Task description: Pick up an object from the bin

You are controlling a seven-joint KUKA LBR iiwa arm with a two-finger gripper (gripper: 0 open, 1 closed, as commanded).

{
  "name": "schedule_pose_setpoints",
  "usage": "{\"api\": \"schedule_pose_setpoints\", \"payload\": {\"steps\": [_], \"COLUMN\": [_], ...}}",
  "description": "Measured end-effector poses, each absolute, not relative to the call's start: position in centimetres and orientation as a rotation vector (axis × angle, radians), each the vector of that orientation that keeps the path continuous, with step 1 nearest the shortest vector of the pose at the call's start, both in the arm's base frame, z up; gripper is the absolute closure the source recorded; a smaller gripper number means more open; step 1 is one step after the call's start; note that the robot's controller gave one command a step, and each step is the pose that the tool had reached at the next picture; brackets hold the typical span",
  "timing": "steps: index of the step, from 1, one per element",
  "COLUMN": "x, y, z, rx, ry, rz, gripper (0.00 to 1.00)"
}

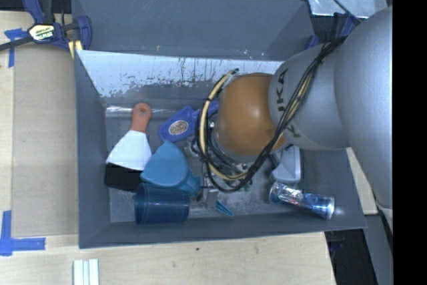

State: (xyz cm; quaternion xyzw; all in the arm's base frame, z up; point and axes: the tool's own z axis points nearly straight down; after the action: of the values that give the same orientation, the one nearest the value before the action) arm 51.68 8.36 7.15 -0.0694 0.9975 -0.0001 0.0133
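The gripper (212,192) is hovering low beside the dark blue cup (160,205), seemingly lining up a pick; clenched or released, I cannot tell.

Bin (91,163): grey metal, sloped walls, scuffed far wall.
Arm (347,90): grey, enters from the right; orange cover (243,118) at the wrist, ringed by yellow and black cables (208,107).
Gripper (209,191): low at mid-floor, seemingly just right of the blue heap; mostly hidden under the cover.
Left floor: brush (133,140) with orange handle and white head, beside a black block (121,177).
Blue heap: light blue rounded piece (165,167), dark blue cup (160,205) on its side, blue disc (177,127) with label.
Right floor: shiny blue can (301,201), white piece (288,165).
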Motion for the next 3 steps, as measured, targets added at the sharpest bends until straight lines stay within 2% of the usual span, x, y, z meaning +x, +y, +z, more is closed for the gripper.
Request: {"api": "schedule_pose_setpoints", "payload": {"steps": [1,2,3], "x": [50.7,50.9,50.9], "y": [8.6,7.5,7.5], "z": [7.1,7.2,7.2], "rx": [0.249,-0.214,-0.214], "ry": [3.107,3.105,3.105], "rz": [0.005,0.001,0.001], "gripper": [0.0,1.0,1.0]}}
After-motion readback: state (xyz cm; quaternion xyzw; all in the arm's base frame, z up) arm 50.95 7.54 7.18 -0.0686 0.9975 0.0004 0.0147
